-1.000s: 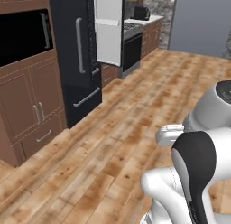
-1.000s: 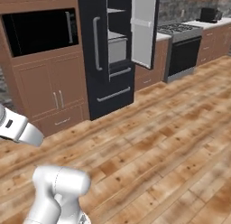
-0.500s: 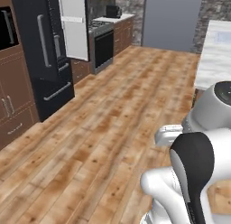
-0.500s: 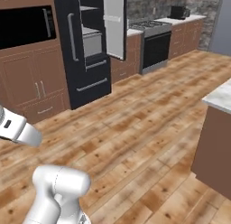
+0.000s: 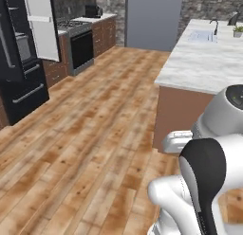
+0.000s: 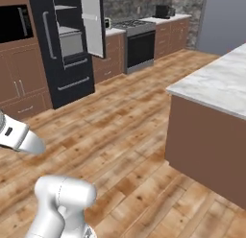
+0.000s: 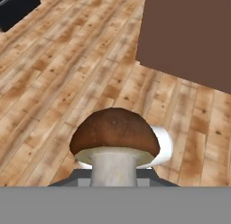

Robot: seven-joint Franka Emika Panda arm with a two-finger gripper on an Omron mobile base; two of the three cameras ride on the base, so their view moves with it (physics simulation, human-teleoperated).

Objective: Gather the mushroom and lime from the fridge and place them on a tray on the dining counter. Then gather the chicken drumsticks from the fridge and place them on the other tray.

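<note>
A mushroom (image 7: 115, 133) with a brown cap and a pale stem stands upright at the bottom of the hand view. My gripper (image 7: 113, 179) is shut on its stem, and the stem hides the fingertips. Below it lies wooden floor. The black fridge (image 5: 21, 68) (image 6: 67, 50) stands far off with its upper door swung open. The dining counter (image 5: 209, 63) (image 6: 216, 83) is a marble-topped island on a brown base (image 7: 189, 33), close ahead on the right. The lime, the chicken drumsticks and the trays are out of view.
A black oven (image 5: 81, 48) (image 6: 140, 46) sits in the cabinet run beside the fridge. A sink (image 5: 201, 36) is set into the far end of the island top. Brown cabinets with a microwave (image 6: 14, 23) stand left of the fridge. Wide wooden floor lies between fridge and island.
The base has turned away from the fridge, so both base views have shifted. The fridge slid off to the left and the island counter came into view on the right.
</note>
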